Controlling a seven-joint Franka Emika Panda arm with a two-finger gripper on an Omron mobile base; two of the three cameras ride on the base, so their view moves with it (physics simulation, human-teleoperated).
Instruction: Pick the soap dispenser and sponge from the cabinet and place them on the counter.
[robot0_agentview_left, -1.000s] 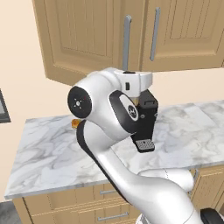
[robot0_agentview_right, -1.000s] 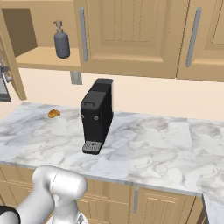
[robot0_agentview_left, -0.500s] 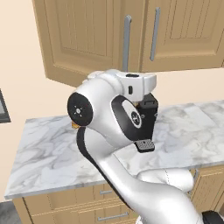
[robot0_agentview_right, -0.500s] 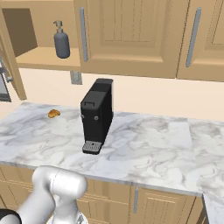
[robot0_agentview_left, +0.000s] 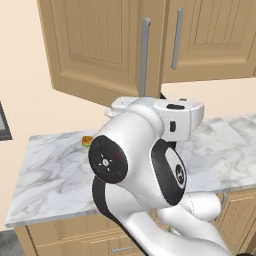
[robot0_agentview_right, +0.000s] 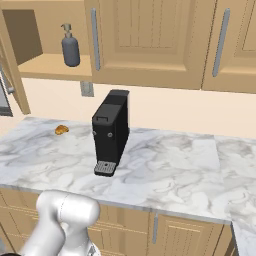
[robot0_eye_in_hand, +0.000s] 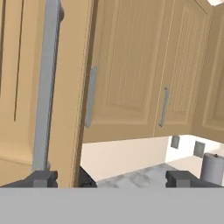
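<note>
Soap dispenser stood upright on the open cabinet shelf.
You had the tool spread wide, gripping nothing, right by the swung-out door's grey bar handle. Below on the marble tabletop: black coffee machine, an orange-brown lump well left of it.

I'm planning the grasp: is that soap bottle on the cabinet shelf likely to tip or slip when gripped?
The soap bottle stands upright and looks taller than wide, so a push near its thin pump would probably tip it. Its rounded grey body may be slippery. It looks small, so probably light.
</note>
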